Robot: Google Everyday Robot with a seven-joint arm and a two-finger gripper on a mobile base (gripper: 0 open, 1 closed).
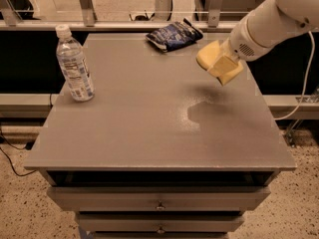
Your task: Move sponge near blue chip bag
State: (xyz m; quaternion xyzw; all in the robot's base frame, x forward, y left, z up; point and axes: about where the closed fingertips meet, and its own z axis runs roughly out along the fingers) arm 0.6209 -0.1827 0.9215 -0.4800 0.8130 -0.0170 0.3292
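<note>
The tool, above the table, pinches the sponge, likely light, squashy foam, best held mid-body. The blue chip bag lies near, beyond the tool.

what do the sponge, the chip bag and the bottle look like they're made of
The sponge, held by the gripper over the table, looks like matte pale yellow foam. The blue chip bag seems glossy, wrinkled foil. The bottle looks clear plastic, see-through, with a label.

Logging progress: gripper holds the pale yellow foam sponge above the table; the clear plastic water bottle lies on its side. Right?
No: camera view shows the clear plastic water bottle standing upright. The gripper holds the pale yellow foam sponge above the table.
</note>
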